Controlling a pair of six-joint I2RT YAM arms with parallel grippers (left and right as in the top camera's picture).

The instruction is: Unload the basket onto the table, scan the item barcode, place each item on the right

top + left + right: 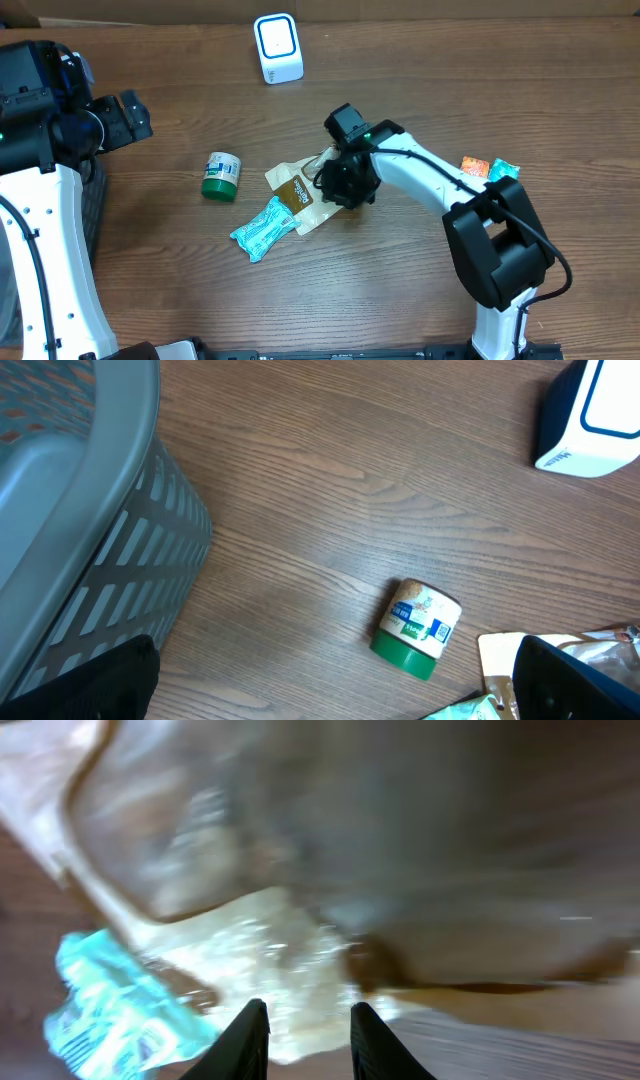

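Right wrist view: right tool (305,1040) fingers narrowly apart, low over brown pouch (330,850); grip not confirmed, pic blurred. Pouch lies mid-worktop (450,80), overlapping teal packet (262,230). Judged light, floppy, slick film; take hold at a flat edge seam. Left tool wide apart, idle, far from scanner (277,47).

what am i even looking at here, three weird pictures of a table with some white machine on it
It is one moment seen by three cameras. The overhead view shows two white robot arms at a wooden table. The right gripper is down on a brown pouch, its jaws nearly closed around the edge; a firm hold is unclear. Beside lie a teal packet, a green-lidded jar and a white scanner. The other two cameras sit on the wrists. The left gripper waits open beside a grey basket.
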